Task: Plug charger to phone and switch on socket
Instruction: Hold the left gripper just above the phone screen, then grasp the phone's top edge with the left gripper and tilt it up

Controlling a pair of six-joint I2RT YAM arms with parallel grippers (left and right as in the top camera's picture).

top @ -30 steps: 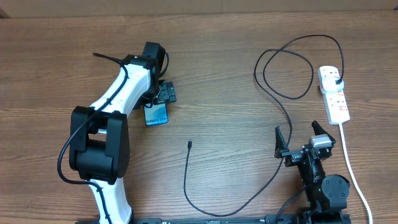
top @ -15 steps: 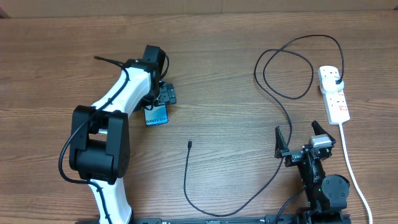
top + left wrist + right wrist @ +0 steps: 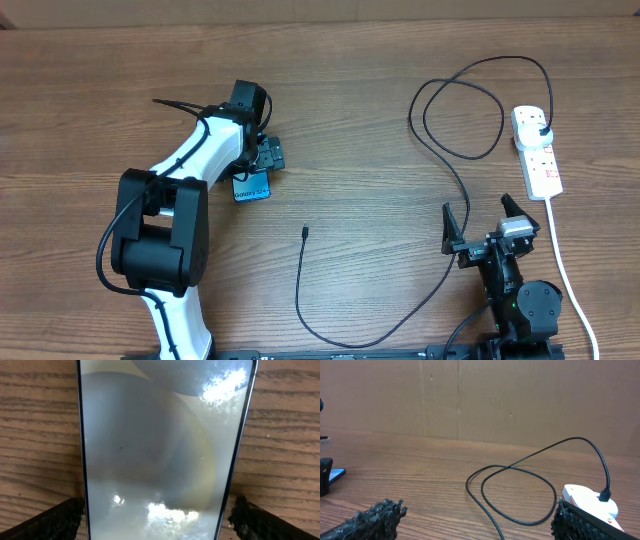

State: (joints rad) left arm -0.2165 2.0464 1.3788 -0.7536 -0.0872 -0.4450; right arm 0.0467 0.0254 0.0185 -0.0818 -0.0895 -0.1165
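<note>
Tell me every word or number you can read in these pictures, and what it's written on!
"Galaxy S24": tiny dark print, only just legible from overhead, on the slim rectangular phone with the light blue screen.
Red markings on the white rectangular power strip: too small to read.
Nothing else shows any text.

Right wrist view. The right gripper [image 3: 475, 521] stands open, one dark textured fingertip [image 3: 375, 517] at the near left and the other at the near right, nothing between them. On the wooden table [image 3: 420, 475] the charger [image 3: 510, 466] lies in a loose loop at centre. Its black plug sits in the white socket [image 3: 590, 500] at the near right. A corner of the phone [image 3: 336, 475] shows at the far left edge. A brown wall [image 3: 495, 395] closes the far side.
</note>
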